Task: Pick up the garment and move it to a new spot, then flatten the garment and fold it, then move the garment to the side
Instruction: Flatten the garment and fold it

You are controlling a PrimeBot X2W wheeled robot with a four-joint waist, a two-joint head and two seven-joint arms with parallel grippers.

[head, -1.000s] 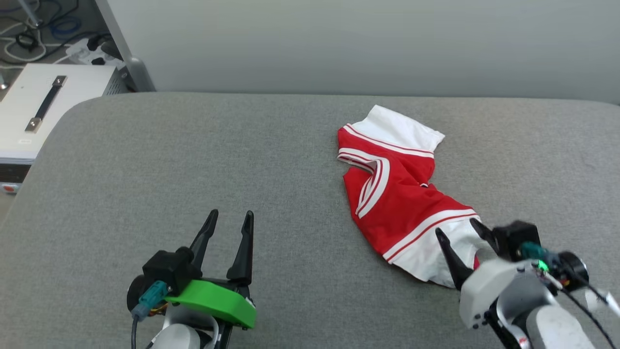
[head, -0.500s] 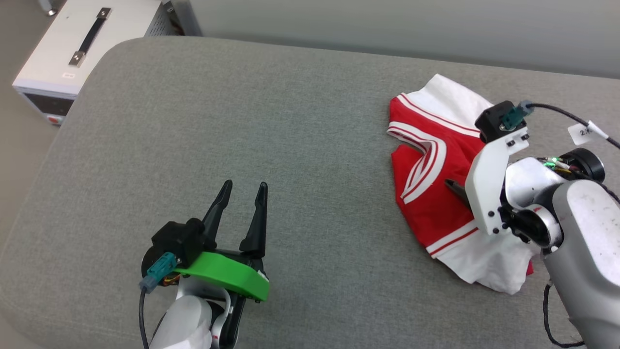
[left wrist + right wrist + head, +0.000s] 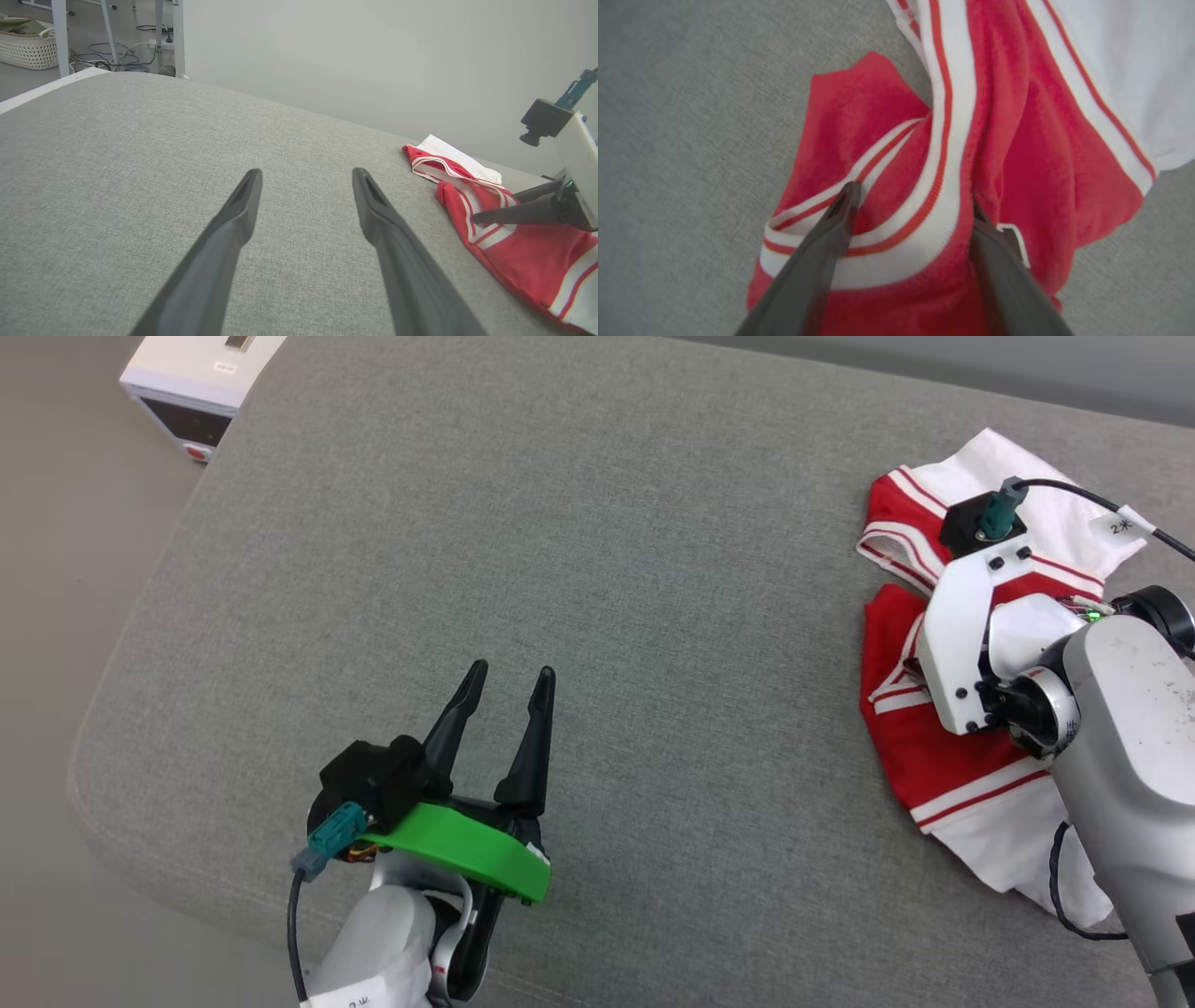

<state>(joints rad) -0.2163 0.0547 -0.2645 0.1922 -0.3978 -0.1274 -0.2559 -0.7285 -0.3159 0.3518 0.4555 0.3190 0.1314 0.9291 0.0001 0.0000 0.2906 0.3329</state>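
Head view: crumpled garment (image 3: 926, 767)

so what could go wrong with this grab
The open right hand straddles only the striped collar trim of the crumpled garment; closing may pinch one fold, so it lifts bunched or slips. The wrist cable runs over the white sleeve and might snag. The left hand is far off, unable to help.

A tabletop (image 3: 607, 523) covered in grey woven fabric, its corner rounded, stands over a dull beige floor (image 3: 65, 569). A white box unit (image 3: 201, 378) stands past its far corner. Behind runs a plain pale grey wall (image 3: 373, 56); beside it are white frame legs (image 3: 60, 37), loose cables (image 3: 121, 56) and a white woven basket (image 3: 25, 46).
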